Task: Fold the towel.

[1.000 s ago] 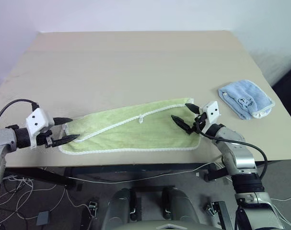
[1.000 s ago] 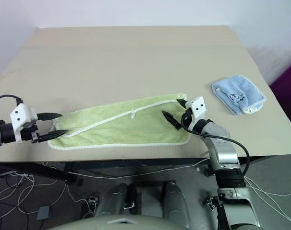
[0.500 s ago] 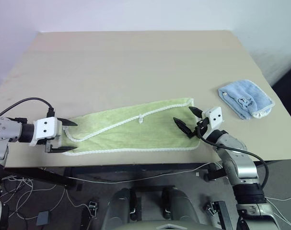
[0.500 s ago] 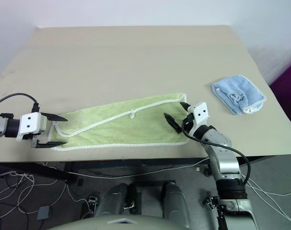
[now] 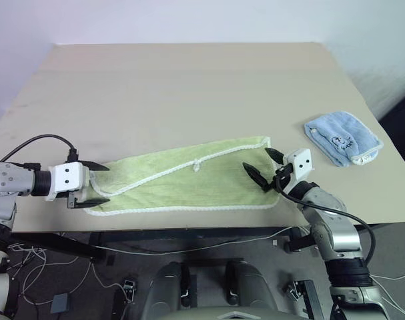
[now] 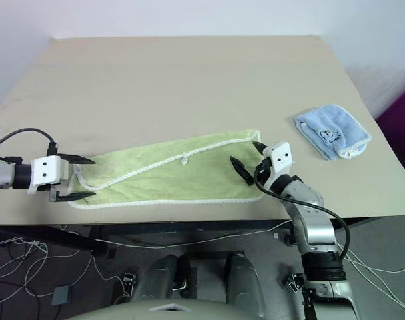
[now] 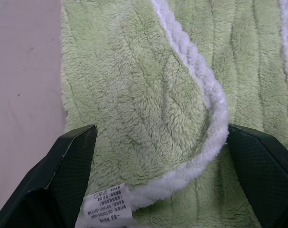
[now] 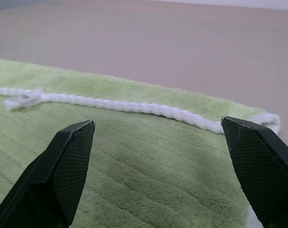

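Table: a beige rectangular tabletop (image 5: 189, 87) carries everything; no containers stand on it
Towel: the light green terry cloth towel with white piped edging (image 5: 189, 180) lies flat as a long, slanted strip along the near edge of the table, toward 6 o'clock, its right end a little farther from the edge than its left; one layer is folded over another, so a white piped edge runs diagonally across the top, with a small white loop (image 5: 197, 164) near the middle
Label: a small white printed care tag (image 7: 107, 208) sits at the towel's left end, between the left fingers in the left wrist view
Blue cloth: a smaller light blue terry cloth with a dark printed logo (image 5: 342, 139) lies folded at about 3 o'clock, well apart from the towel
Left gripper: the left gripper (image 5: 95, 183) reaches in from 9 o'clock, pointing toward 3 o'clock and tilted down; its two black fingers are spread wide, one on each side of the towel's left end, clamping nothing
Right gripper: the right gripper (image 5: 263, 167) comes from 4 o'clock, pointing roughly level toward 10 o'clock; its fingers stand wide apart over the towel's right end, gripping nothing
Right wrist view: the piped edge and the loop lie just beyond the spread fingers
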